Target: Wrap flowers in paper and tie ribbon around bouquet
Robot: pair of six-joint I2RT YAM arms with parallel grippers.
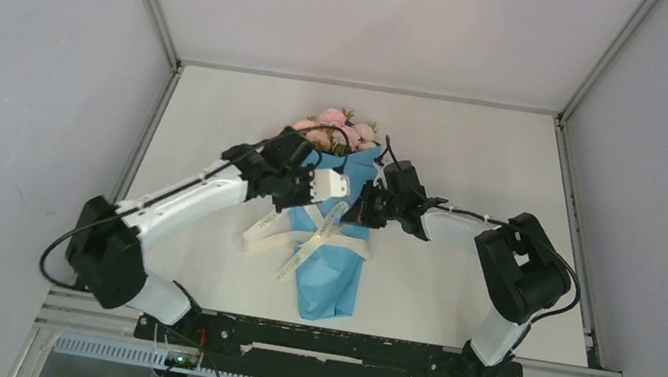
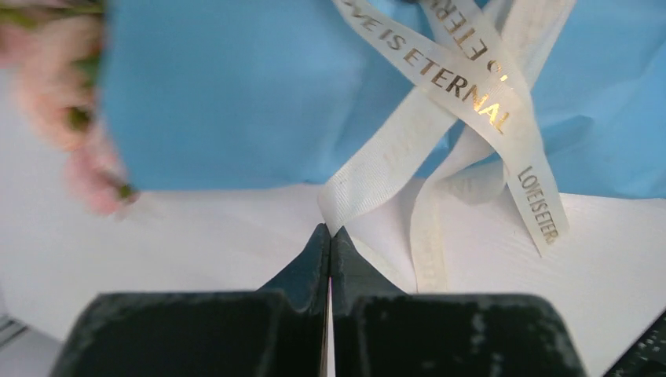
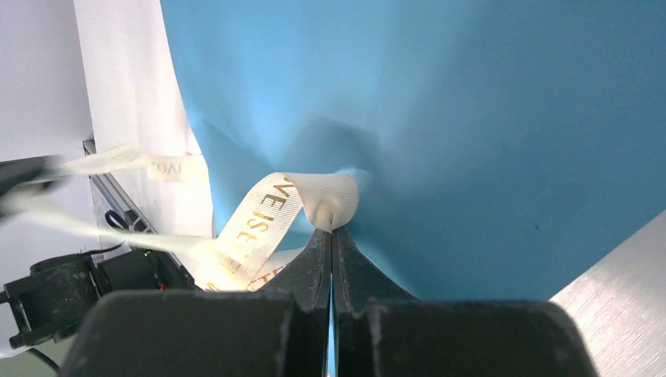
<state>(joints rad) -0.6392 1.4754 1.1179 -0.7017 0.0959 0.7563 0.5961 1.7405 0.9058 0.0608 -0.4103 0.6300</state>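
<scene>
A top view shows a bouquet [image 1: 332, 274] lying lengthwise on a white bench [image 1: 478, 151], between two robot arms that reach in from the near edge. Its pale pink flowers [image 1: 331, 127] point toward the far side, and the narrow end of its light blue paper [image 2: 236, 94] cone points toward the arm bases. A cream ribbon [image 1: 299, 240] with gold lettering crosses the middle of the cone, and loose strips trail onto the bench on the bouquet's left side. The left end effector [image 2: 331, 234] sits at the left side of the cone, just below the blooms. Its two dark fingers are pressed together, and the end of one ribbon strip runs right into their tips, apparently pinched there. In the left wrist view, several ribbon strips cross over the blue paper, one reading "LOVE IS ETERNAL", and the roses are a pink blur at the left edge. The right end effector [image 3: 331, 234] sits at the right side of the cone, opposite the left one and close to it. Its fingers are also closed, gripping a small folded loop of ribbon that rests against the blue paper. The rest of that ribbon trails off to the left in the right wrist view.
</scene>
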